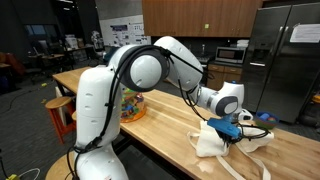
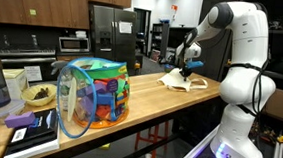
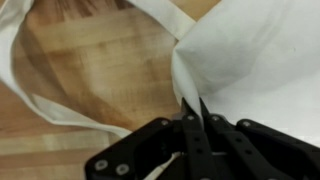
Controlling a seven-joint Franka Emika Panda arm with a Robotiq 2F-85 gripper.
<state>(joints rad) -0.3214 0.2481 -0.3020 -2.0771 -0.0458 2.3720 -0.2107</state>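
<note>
A white cloth bag [image 3: 250,60] with long fabric handles [image 3: 30,90] lies on the wooden table [image 3: 90,50]. In the wrist view my gripper [image 3: 193,110] is shut on a fold of the bag's fabric, pinched thin between the two black fingers [image 3: 187,135]. In both exterior views the gripper [image 1: 228,127] [image 2: 188,65] sits low over the bag [image 1: 212,140] [image 2: 181,82], with part of the cloth raised under it.
A clear plastic tub of colourful toys [image 2: 92,94] stands on the same table [image 2: 150,100], with a bowl [image 2: 38,95] and dark books [image 2: 33,132] beside it. Refrigerators [image 1: 280,55] and cabinets line the back wall. A stool [image 1: 58,108] stands beside the table's long side.
</note>
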